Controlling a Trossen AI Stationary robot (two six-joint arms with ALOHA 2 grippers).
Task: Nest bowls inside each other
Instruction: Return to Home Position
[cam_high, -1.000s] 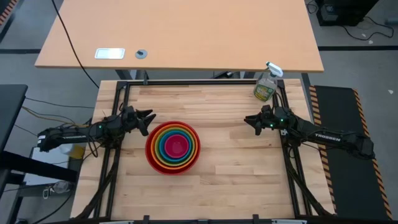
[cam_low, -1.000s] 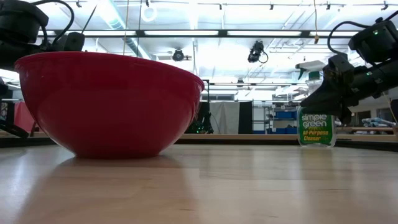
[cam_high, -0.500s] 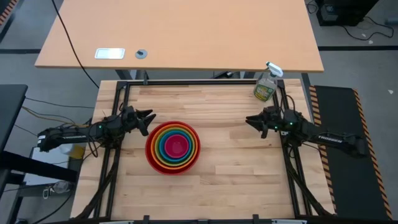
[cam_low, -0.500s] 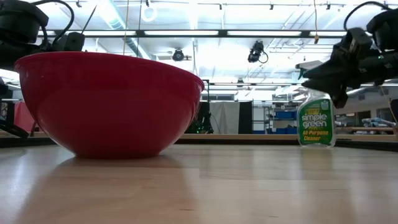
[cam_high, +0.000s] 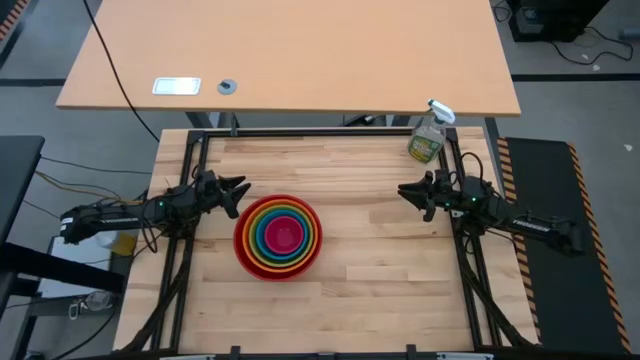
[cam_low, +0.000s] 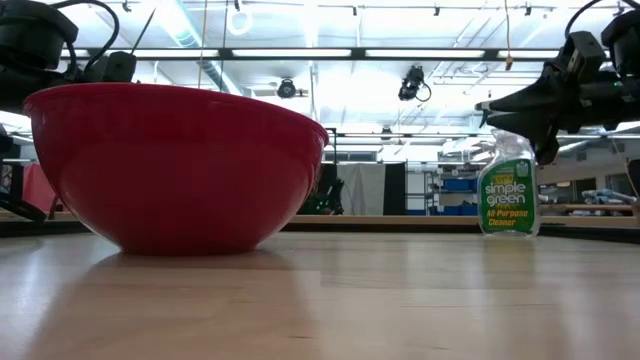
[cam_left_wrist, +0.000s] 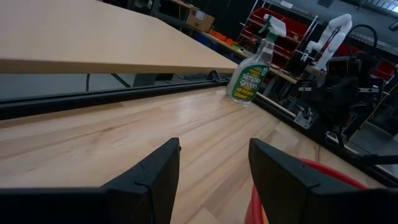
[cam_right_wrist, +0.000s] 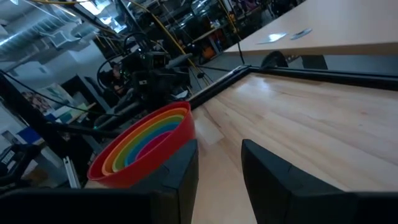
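Note:
The bowls (cam_high: 278, 237) sit nested in one stack left of the table's middle: red outermost, then orange, green and blue rings, magenta-pink at the centre. The red bowl (cam_low: 175, 165) rests on its base on the wood. My left gripper (cam_high: 240, 190) hovers open just off the stack's far-left rim, and the red rim (cam_left_wrist: 323, 171) shows beyond its fingers. My right gripper (cam_high: 403, 192) hovers open near the table's right side, well clear of the stack (cam_right_wrist: 146, 146), pointing level toward it.
A clear spray bottle (cam_high: 428, 135) with a green label stands at the table's far right corner, just beyond my right gripper. A black frame (cam_high: 320, 131) borders the table. A larger desk (cam_high: 290, 55) stands behind. Bare wood lies in front of the stack and to its right.
My right gripper has risen and drawn back a little toward the table's right edge, tipping up from a downward slant to level. The bowls and my left gripper have kept still.

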